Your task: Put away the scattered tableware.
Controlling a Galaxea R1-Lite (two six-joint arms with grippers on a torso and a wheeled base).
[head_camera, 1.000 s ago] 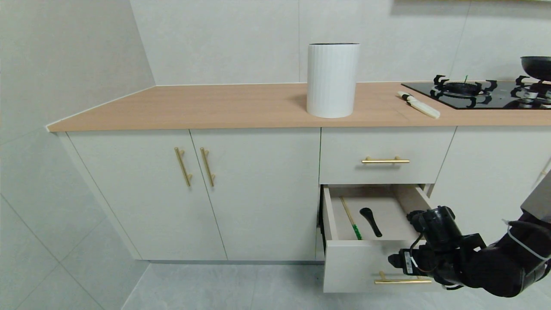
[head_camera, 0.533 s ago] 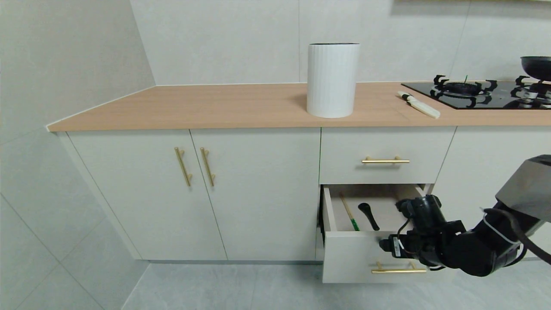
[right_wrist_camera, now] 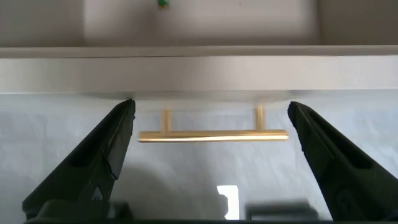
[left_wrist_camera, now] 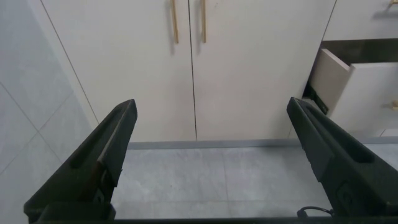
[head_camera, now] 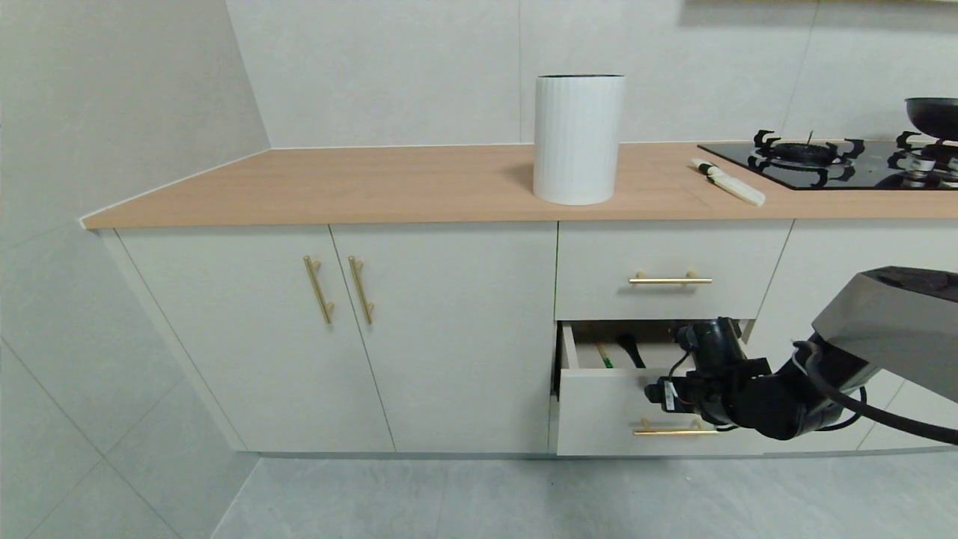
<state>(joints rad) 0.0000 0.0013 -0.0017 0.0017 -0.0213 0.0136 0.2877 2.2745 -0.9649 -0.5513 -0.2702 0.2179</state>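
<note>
We find the pale lower drawer (head_camera: 599, 412) partly open. A black spoon (head_camera: 627, 346) and green-tipped wooden chopsticks (head_camera: 603, 354) lie inside. The right gripper (right_wrist_camera: 211, 115) stands at the drawer front, fingers spread wide, flanking the brass bar handle (right_wrist_camera: 212, 135). The left gripper (left_wrist_camera: 211, 107) hangs wide open before the pale cabinet doors (left_wrist_camera: 249, 62).

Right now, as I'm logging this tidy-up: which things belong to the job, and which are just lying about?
Job: partly open lower drawer; its gold handle; chopsticks and black spoon inside; right gripper, open at the handle; perhaps the knife on the counter.
Lying about: white canister; hob; pan; cupboard doors.
</note>
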